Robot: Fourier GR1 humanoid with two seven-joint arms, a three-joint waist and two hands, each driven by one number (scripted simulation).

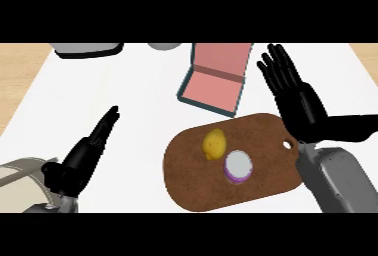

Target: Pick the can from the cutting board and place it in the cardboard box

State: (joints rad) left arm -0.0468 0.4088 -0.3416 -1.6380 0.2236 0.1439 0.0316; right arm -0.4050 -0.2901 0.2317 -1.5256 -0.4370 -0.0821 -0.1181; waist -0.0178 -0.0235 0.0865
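The can (238, 166) stands upright on the brown cutting board (192, 180), just beside a lemon (214, 144). The pink box (215, 85) lies open on the white desk (103, 105) beyond the board. The right hand (299, 102) hovers over the board's far right corner, fingers straight and spread, holding nothing. The left hand (85, 157) rests at lower left, fingers straight, also holding nothing.
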